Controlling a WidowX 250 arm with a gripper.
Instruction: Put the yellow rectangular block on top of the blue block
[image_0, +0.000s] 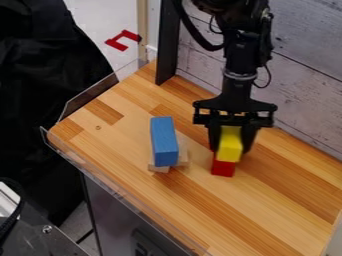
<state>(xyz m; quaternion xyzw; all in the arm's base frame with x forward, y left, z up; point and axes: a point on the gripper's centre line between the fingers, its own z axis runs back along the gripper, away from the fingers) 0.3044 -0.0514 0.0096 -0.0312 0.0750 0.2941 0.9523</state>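
Note:
The black gripper (231, 142) hangs down at the right of the camera view, with one finger on each side of the yellow rectangular block (230, 145) and shut on it. The yellow block lies over a red block (223, 168); whether the two touch cannot be told. To the left, the blue block (164, 141) rests on top of light wooden pieces, which stick out from under its lower end and right side. A stretch of bare tabletop separates the blue block from the gripper.
The wooden table (267, 200) has a low clear rim (107, 186) along its left and front edges. Behind the arm stands a grey plank wall (307, 90), with a dark upright post (167, 45) at the table's back corner.

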